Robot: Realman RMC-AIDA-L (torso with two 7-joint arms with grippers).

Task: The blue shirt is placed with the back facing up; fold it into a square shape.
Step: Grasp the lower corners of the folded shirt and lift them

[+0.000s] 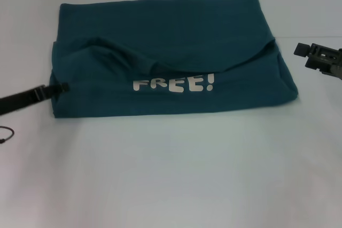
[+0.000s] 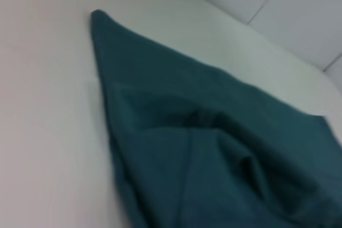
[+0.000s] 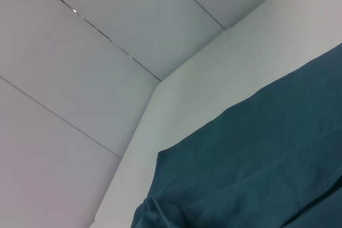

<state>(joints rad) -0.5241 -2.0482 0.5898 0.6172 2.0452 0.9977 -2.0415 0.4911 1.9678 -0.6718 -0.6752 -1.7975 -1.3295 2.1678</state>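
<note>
The blue shirt (image 1: 165,52) lies folded into a wide rectangle on the white table, with white "FREE!" lettering (image 1: 174,84) showing on the near folded-over layer. A loose curved fold runs across its middle. My left gripper (image 1: 60,87) reaches in low from the left and meets the shirt's left edge. My right gripper (image 1: 304,56) hovers just off the shirt's right side, open and holding nothing. The left wrist view shows a pointed corner of the shirt (image 2: 203,132) with creases. The right wrist view shows a shirt edge (image 3: 256,164) on the table.
The white table (image 1: 171,174) stretches wide in front of the shirt. A thin black cable loop (image 1: 5,134) lies at the far left edge. Pale wall panels (image 3: 96,52) rise behind the table.
</note>
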